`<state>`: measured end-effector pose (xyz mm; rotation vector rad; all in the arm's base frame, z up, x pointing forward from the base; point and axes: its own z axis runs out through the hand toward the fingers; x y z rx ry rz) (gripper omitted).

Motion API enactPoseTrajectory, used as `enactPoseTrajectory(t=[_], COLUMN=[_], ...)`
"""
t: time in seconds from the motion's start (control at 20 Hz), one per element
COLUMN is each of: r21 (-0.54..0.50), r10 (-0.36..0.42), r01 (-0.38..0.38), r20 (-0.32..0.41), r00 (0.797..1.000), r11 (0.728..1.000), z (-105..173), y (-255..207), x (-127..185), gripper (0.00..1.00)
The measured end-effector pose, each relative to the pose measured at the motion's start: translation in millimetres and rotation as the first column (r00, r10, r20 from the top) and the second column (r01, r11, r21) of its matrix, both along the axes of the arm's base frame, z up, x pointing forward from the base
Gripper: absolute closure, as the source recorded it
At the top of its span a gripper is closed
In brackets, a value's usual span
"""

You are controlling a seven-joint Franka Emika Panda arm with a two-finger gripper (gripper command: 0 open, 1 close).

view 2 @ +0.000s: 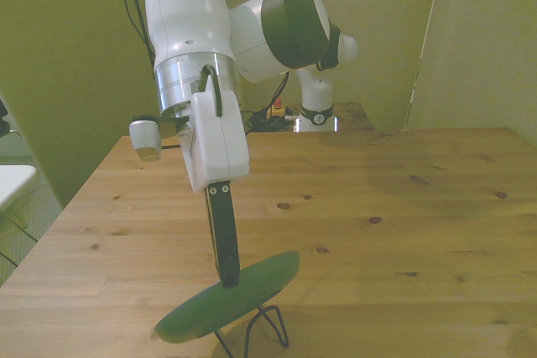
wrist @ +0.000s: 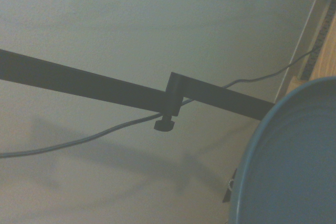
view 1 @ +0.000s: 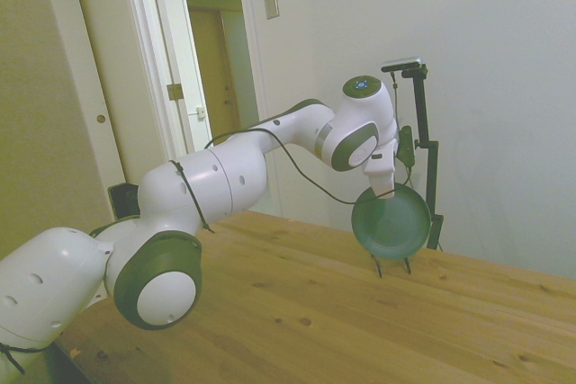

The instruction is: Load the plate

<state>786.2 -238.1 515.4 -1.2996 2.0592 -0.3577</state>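
The gripper (view 2: 225, 278) is clamped on the upper rim of the plate (view 1: 391, 220) and holds it on edge – this way it can slide into the wire stand (view 2: 262, 326) on the desk (view 2: 377, 207), just below it.

The plate (view 1: 393, 222) looks matt and smooth, the table (view 2: 403, 207) knotty wood, the stand (view 2: 267, 324) thin black wire.

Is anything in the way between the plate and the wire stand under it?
Nothing visible. The gripper holds the plate on edge by its rim, directly above the black wire stand. Only wooden table shows around the stand. Whether the plate already touches the wires is unclear.
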Motion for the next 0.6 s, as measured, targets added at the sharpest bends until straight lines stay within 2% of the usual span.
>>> enactPoseTrajectory(t=[0.3,0.6], r21=[0.01,0.057], r10=[0.002,0.035], r01=[-0.002,-0.04], r20=[0.008,0.086], r00=[1.0,0.996], r11=[1.0,0.998], z=[0,17], y=[0,-11], x=[0,-5], gripper=[1.0,1.0])
